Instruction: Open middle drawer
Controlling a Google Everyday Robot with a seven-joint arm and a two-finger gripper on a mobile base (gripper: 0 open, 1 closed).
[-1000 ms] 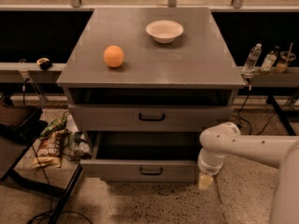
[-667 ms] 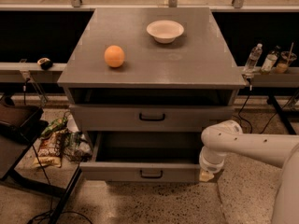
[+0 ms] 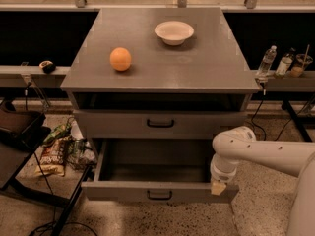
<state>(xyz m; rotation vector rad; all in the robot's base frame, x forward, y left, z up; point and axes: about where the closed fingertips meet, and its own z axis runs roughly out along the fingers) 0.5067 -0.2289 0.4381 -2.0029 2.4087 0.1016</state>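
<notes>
The grey metal cabinet [image 3: 162, 68] fills the middle of the camera view. Its middle drawer [image 3: 118, 191] stands pulled well out toward the camera, a wide shallow tray with an empty inside and a small black centre handle [image 3: 160, 195]. Above it, the taller drawer front with the wider black handle [image 3: 160, 124] is shut. The lowest drawer is hidden under the open one. My white arm [image 3: 266, 154] reaches in from the right. My gripper [image 3: 218, 187] points down at the right end of the open drawer's front edge, well to the right of its handle.
An orange [image 3: 120, 59] and a white bowl [image 3: 173, 32] sit on the cabinet top. Snack bags [image 3: 56, 149] lie on the floor at the left beside a dark stand [image 3: 19, 146]. Bottles [image 3: 267, 60] stand on a ledge at the right.
The middle drawer has slid further out toward the camera. My gripper and forearm have barely moved.
</notes>
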